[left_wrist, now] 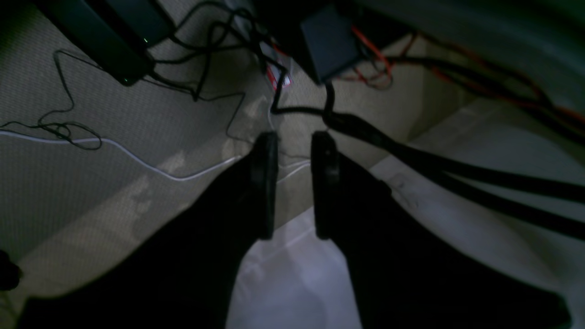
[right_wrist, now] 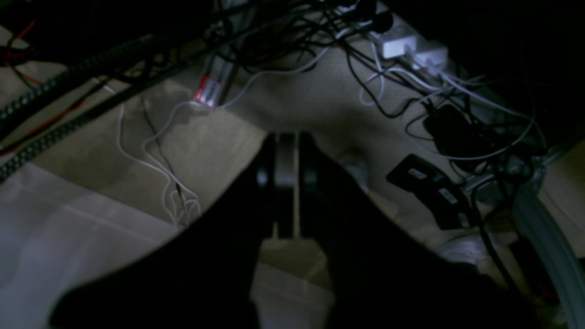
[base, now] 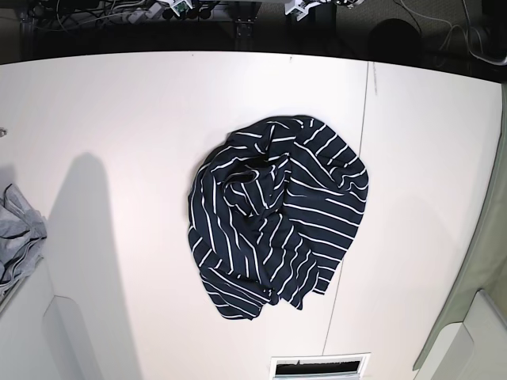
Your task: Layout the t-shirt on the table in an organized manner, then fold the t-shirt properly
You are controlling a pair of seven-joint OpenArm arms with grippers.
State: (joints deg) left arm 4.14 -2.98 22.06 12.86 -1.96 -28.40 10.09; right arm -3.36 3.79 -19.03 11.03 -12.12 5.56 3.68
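- The table (base: 119,119) is broad and white, with a thin dark seam (base: 348,237) running from twelve to six just right of centre.
- The t-shirt (base: 273,214) sits crumpled in a heap at mid-table, its right edge touching the seam, bare surface all round.
- A grey garment (base: 20,237) hangs over the nine o'clock edge.
- The left gripper (left_wrist: 295,183) hangs over the carpet with its jaws parted, empty.
- The right gripper (right_wrist: 288,180) has its jaws pressed together, holding nothing, above tangled cables (right_wrist: 411,68).

You see a dark navy t-shirt (base: 277,214) with thin white stripes, a white table (base: 127,119), and grey cloth (base: 17,237) at its left edge.
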